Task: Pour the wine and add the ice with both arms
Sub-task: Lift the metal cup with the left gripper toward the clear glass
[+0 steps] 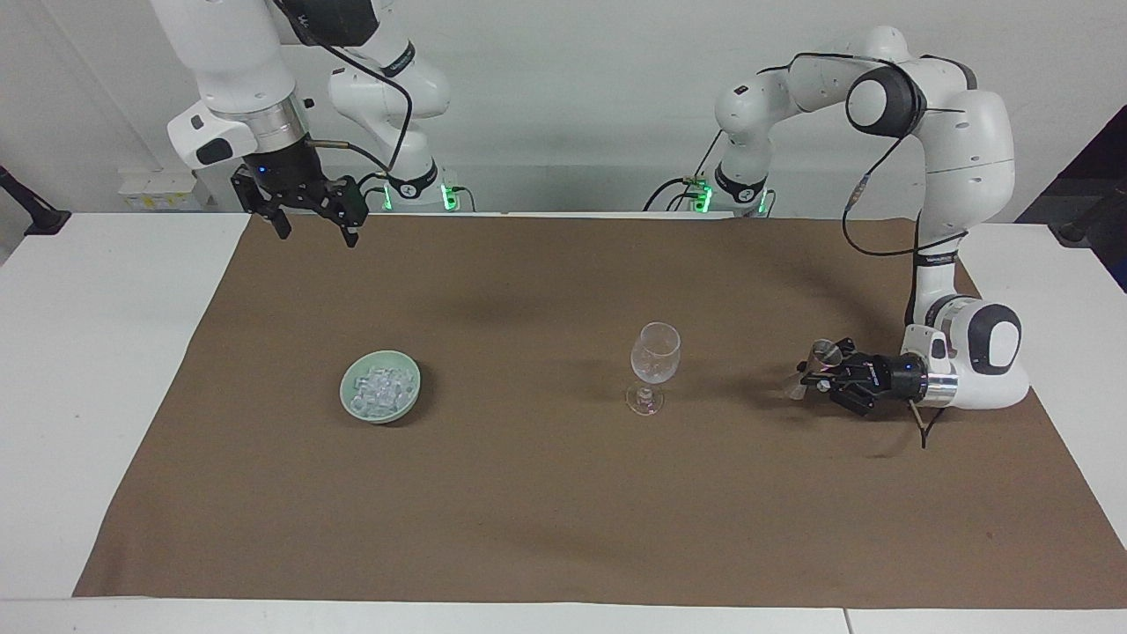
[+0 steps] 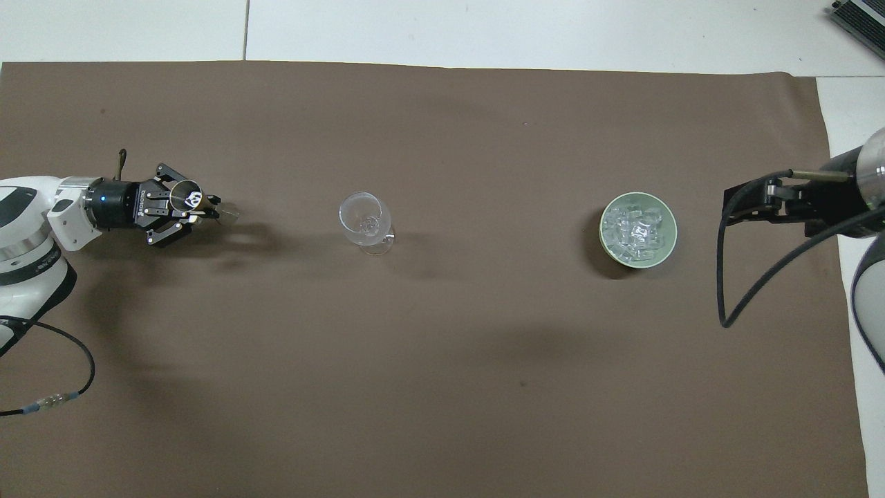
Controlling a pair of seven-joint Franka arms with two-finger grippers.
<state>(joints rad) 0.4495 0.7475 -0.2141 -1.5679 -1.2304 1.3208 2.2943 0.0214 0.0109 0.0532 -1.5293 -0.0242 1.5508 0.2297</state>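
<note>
left gripper (image 1: 814, 379) grips a small stemmed cup (image 1: 817, 361); wine glass (image 1: 655, 359) and ice (image 1: 381, 388) stand apart; right gripper (image 1: 310, 226) wide.

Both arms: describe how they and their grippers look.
Both arms are white, rounded, jointed, with dark grey joint caps and loose black cables. Each silver wrist ring carries a black gripper, left gripper, right gripper, lit by a small blue light. Green lights glow at the bases.

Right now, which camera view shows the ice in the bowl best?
The overhead view. It looks straight down into the green bowl, so the ice shows as separate clear cubes filling it. The facing view sees the bowl at a slant: the ice reads as one pale heap, partly cut off by the rim.
</note>
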